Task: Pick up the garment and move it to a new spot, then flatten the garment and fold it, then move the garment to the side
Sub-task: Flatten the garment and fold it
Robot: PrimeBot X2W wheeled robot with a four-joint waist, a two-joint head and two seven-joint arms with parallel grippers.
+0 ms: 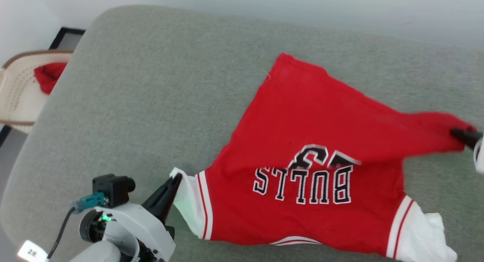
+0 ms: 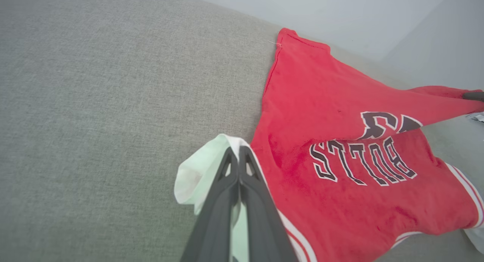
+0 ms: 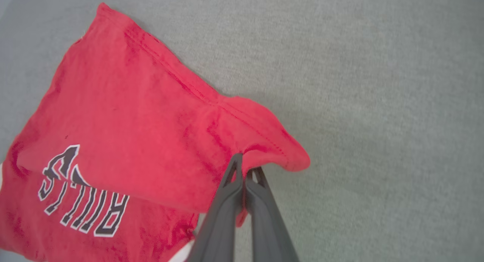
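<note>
Across the right half of the grey bench point(image 1: 151, 84), the garment point(image 1: 302, 118) is lying half spread, red, its "BULLS" lettering upside down. The left tool point(image 1: 176, 180) is pinching a white sleeve near the front edge. The right tool point(image 1: 458, 134) is clamping a raised red hem corner. Past the left edge, a basket point(image 1: 19, 99) is holding a red cloth point(image 1: 47, 76).

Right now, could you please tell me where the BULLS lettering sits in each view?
Head view: lettering lower centre-right, upside down.
Left wrist view: right of centre, to the right of the left tool.
Right wrist view: lower left, to the left of the right tool.
Shared landmark: the jersey's pointed corner, lying free on the grey surface.
</note>
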